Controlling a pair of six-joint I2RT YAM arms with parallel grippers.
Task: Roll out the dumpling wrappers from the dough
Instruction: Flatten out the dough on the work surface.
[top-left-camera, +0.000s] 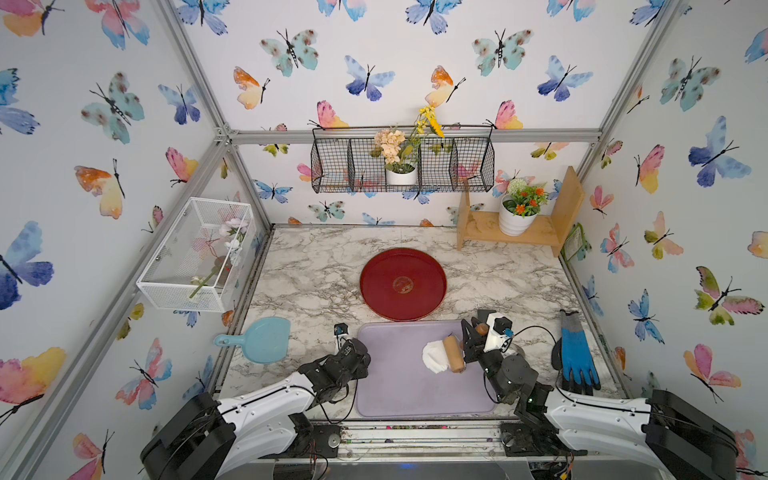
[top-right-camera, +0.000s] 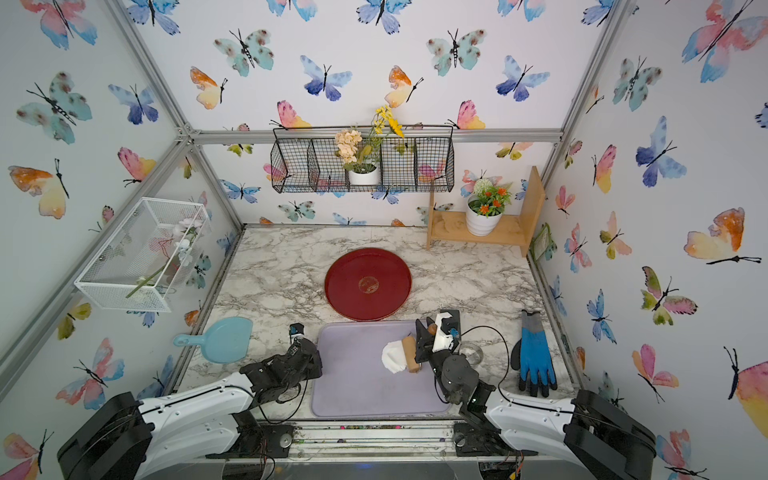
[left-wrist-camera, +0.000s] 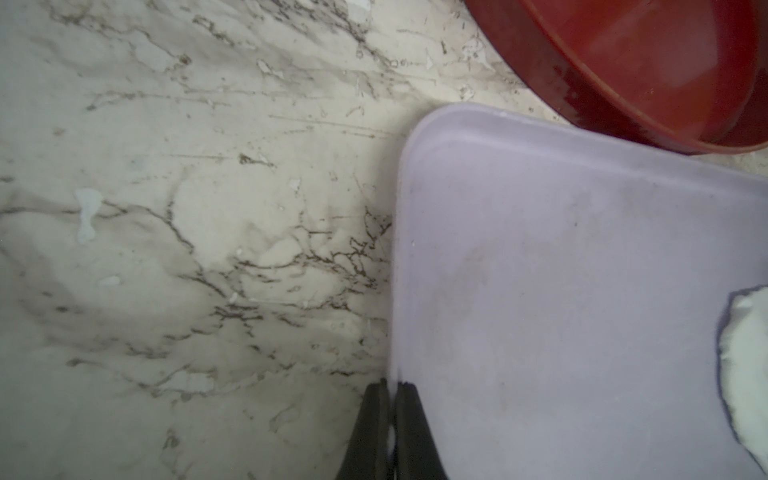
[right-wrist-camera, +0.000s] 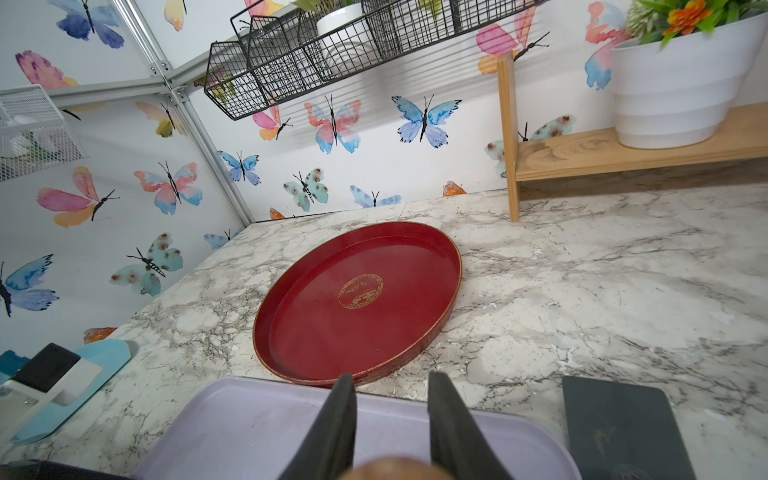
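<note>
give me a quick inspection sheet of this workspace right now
surface: marble counter, scratched, white flecks; lavender tray at front
job's things: dough on lavender tray, wooden roller against it; wrappers: nothing seen; red tray bare
clutter: blue dustpan, blue glove
grippers: left gripper shut on lavender tray's edge; right gripper shut on wooden roller's handle
cables: black cable loops off right wrist
surroundings: wire basket, plant shelf, mesh basket, butterfly walls

Enclosure walls (top-left-camera: 395, 41) papered with watercolour butterflies and joined by aluminium frame bars (top-left-camera: 415, 136); a marble-patterned worktop (top-left-camera: 316, 266) forms the floor. On the back wall, a black wire basket (top-left-camera: 332, 166) holds a potted flower arrangement (top-left-camera: 401, 176). A wooden shelf (top-left-camera: 478, 232) bears a white flowerpot (top-left-camera: 515, 224). A white mesh basket (top-left-camera: 178, 295) on a side wall holds what seems an artificial stem. Lighting is even and diffuse.
</note>
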